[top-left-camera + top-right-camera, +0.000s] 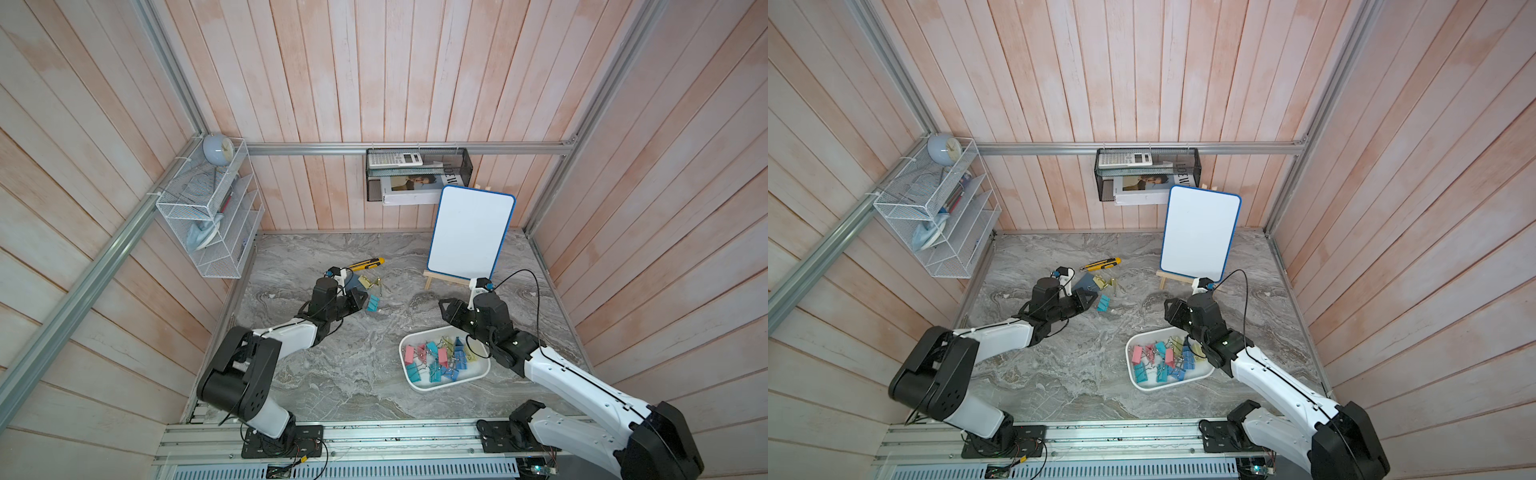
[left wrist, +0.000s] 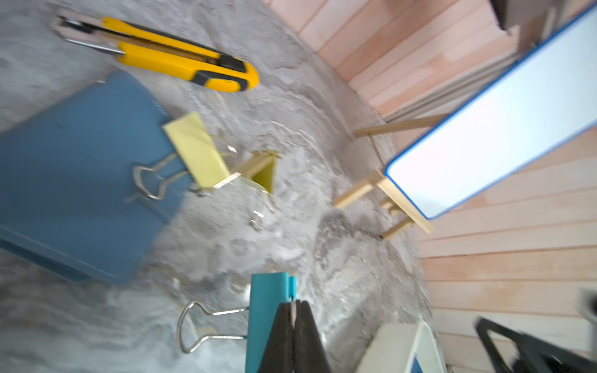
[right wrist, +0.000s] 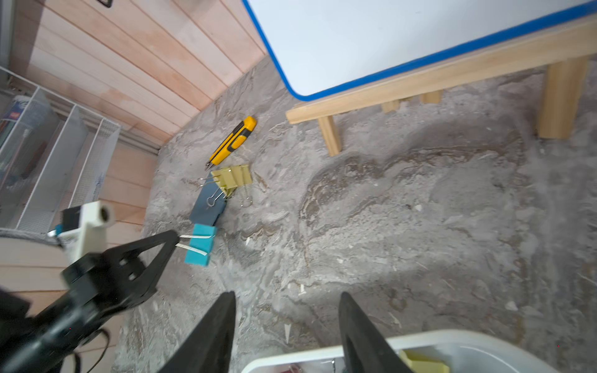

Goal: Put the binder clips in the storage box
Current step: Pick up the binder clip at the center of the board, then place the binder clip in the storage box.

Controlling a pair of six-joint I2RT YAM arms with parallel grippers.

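Black left pincer (image 2: 293,305) is clamped on a teal folded-metal binder clip (image 2: 266,306); right pincer (image 3: 287,294) is held wide apart.

My left end effector (image 2: 294,303) is black, its binder clip (image 2: 266,306) teal, the table (image 2: 339,258) marbled grey, the storage box (image 1: 453,382) white.

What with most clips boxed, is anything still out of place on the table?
Yes. Two yellow clips lie outside the box, next to the knife, one with its handle over the blue pad. The left tool is shut on a teal clip, also not yet boxed.
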